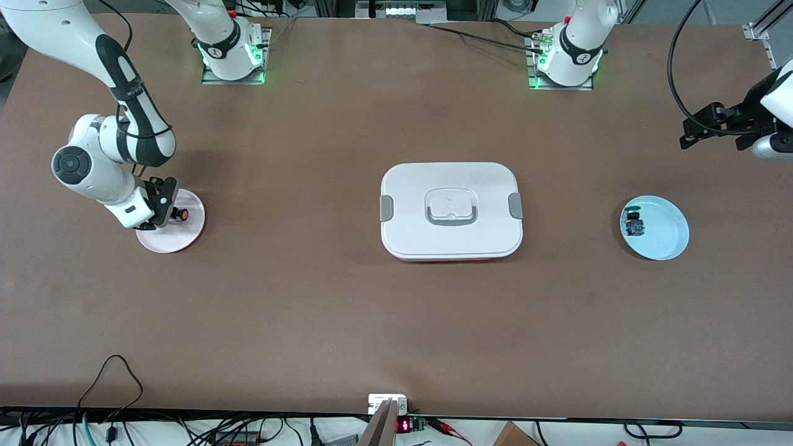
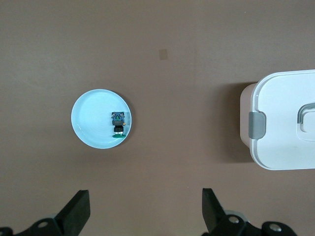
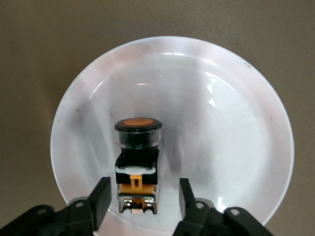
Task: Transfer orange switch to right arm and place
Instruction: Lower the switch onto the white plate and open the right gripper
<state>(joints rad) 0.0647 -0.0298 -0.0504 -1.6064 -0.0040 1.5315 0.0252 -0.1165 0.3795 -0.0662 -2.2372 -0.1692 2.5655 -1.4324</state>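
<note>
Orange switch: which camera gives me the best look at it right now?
The right wrist view. There the orange switch shows up close, lying on the pink plate between the right gripper's parted fingers, with gaps on both sides. The front view shows it only as a tiny orange spot beside that gripper. The left wrist view misses it.

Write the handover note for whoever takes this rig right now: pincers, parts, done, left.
Right pincer: low over the pink plate at the right arm's end of the table, fingers open on either side of the orange switch with gaps showing, so it looks released.
Left pincer: open, empty, waiting up in the air near the blue plate.
Orange switch lies on the pink plate. The blue plate holds the blue-bodied part with a green cap. A closed white box sits mid-table.
Done: handover, placing.
Left: probably just lift the right arm clear.
</note>
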